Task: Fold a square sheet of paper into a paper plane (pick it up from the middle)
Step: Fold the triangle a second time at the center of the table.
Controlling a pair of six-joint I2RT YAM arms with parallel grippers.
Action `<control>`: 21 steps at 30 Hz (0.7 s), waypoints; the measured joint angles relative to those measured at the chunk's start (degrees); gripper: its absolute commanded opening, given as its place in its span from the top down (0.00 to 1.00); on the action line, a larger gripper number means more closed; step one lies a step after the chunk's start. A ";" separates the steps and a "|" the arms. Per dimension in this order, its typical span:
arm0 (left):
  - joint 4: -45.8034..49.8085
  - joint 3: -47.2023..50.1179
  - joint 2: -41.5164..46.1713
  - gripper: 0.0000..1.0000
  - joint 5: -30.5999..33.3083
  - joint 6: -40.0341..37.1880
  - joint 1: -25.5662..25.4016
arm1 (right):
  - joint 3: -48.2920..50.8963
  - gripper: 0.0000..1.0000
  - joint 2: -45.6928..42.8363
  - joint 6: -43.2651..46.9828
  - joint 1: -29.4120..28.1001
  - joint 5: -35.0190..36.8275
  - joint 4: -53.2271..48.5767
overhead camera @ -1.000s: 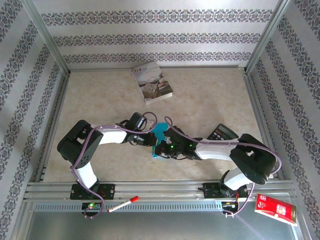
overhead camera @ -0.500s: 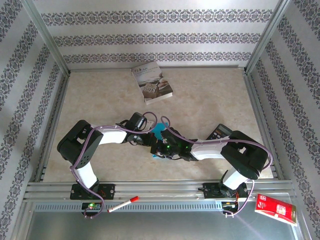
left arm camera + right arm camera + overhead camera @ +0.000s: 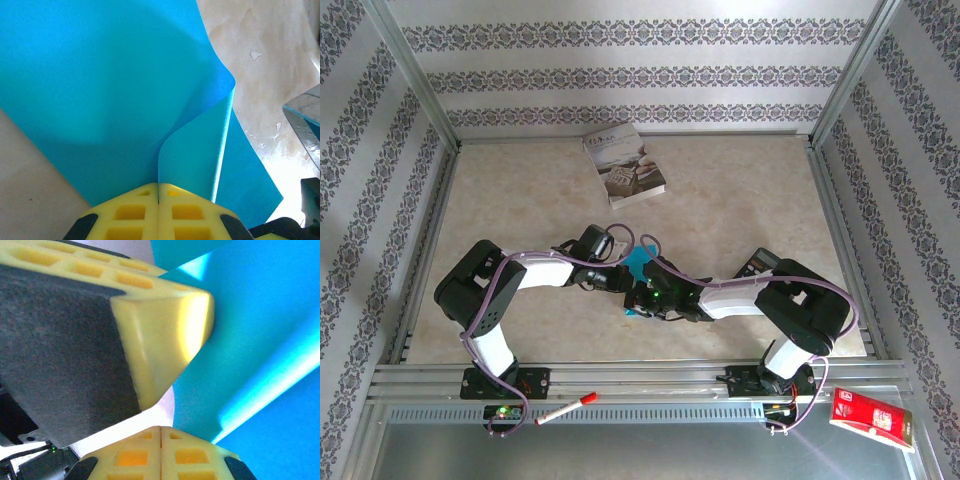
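Note:
The square sheet of paper is thin and teal-blue, and lies mid-table between the two grippers. It is a bent, creased sheet, not a slim dart. My left gripper is shut on its edge, and the sheet curls up and away from the seam of the yellow fingers. In the top view the left gripper is just behind the right gripper. My right gripper is shut, fingers tight together, with the paper passing behind its right finger rather than into the seam. The left gripper's finger looms just above it.
A grey-white printed book lies at the back of the table. A dark calculator sits partly under the right arm. A red marker and a red packet rest by the front rail. Metal frame posts border the table.
The right arm has drawn in leftward, folding its elbow closer, and its gripper has shifted slightly left toward the left gripper. The left arm has held still with the paper.

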State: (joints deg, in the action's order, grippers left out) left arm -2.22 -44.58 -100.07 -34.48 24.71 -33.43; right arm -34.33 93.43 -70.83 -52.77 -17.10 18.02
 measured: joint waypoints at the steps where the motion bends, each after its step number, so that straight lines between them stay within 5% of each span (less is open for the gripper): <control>1: 0.00 0.00 0.00 1.00 0.00 0.00 0.00 | 0.00 0.94 0.02 0.00 0.00 0.04 -0.02; 21: 0.02 0.00 0.00 1.00 0.02 0.00 0.00 | 1.31 0.95 0.92 0.00 -0.74 1.20 0.55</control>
State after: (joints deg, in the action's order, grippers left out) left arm -2.20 -44.58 -100.07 -34.46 24.71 -33.43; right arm -33.01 94.35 -70.83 -53.52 -15.90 18.57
